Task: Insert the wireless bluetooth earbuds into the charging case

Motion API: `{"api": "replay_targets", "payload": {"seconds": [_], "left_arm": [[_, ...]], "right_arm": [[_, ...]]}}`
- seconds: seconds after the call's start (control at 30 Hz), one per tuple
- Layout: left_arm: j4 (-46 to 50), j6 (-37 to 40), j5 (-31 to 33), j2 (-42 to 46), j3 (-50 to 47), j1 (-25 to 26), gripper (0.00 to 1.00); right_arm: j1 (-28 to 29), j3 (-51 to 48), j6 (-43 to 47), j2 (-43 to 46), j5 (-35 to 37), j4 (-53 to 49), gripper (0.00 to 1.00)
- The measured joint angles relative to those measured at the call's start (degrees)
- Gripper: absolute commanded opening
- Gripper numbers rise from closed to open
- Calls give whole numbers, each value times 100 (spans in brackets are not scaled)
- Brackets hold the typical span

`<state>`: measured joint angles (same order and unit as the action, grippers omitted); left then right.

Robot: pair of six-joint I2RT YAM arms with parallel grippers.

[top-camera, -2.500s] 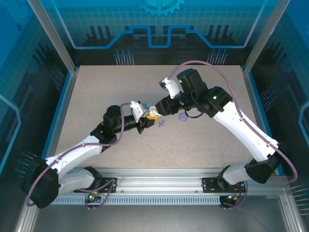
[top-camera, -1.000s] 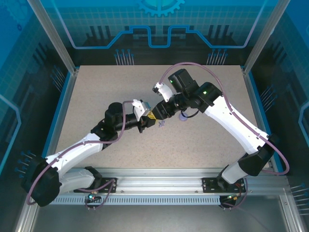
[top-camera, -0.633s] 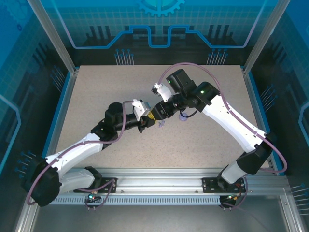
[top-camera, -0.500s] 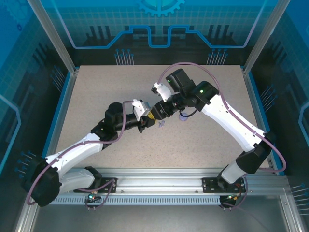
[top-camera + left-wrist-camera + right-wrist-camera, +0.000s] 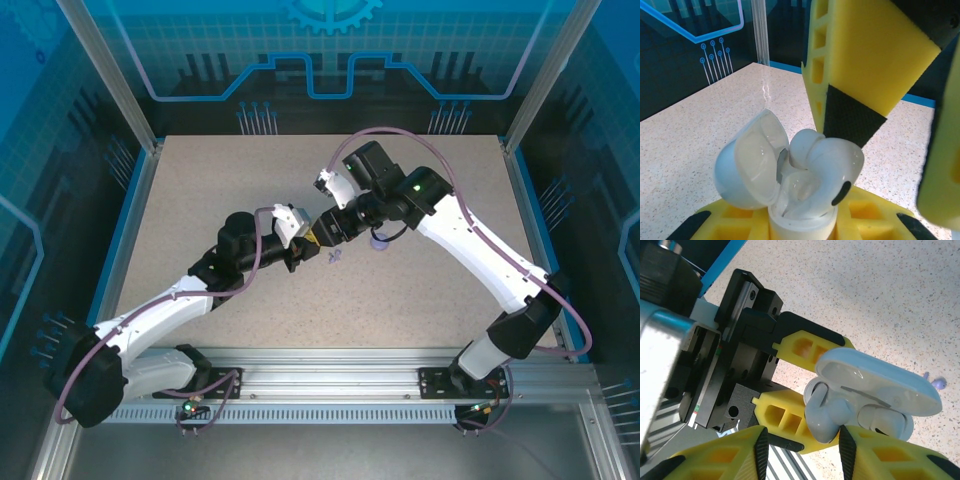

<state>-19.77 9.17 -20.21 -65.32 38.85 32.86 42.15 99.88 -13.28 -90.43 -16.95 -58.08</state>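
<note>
earbud (image 5: 826, 167): white, sitting proud and tilted in its well of the open charging case (image 5: 752, 167), lid swung back | left pincer (image 5: 801, 224): clamped on the case base, held above mid-worktop (image 5: 200, 190) | right pincer (image 5: 802, 439): fingers spread, one black pad touching the earbud's top

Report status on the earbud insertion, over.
Left gripper shut on charging case, lid open. Right gripper open, one pad against earbud sitting partly in case. Nothing seen blocking.

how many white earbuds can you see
2. One glossy white earbud between the right gripper fingers at the open white charging case; one seated inside. Others may be hidden.
</note>
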Motion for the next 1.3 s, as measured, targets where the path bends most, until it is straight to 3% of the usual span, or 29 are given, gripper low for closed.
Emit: {"api": "replay_targets", "payload": {"seconds": [0.53,0.7,0.83,1.0,1.3], "left_arm": [[20,-2,31,-15,0,0,9],[24,0,-72,-15,0,0,8],[24,0,-345,-15,0,0,8],[22,-2,-1014,24,2,0,8],[0,0,-2098,57,205,63,8]], "right_arm": [[20,33,-155,-151,118,-39,50],[-11,-170,-201,284,492,177,53],[-365,-634,-315,994,645,466,52],[-1296,-1220,-391,1508,581,680,50],[-1495,-1888,-361,1137,136,791,48]]}}
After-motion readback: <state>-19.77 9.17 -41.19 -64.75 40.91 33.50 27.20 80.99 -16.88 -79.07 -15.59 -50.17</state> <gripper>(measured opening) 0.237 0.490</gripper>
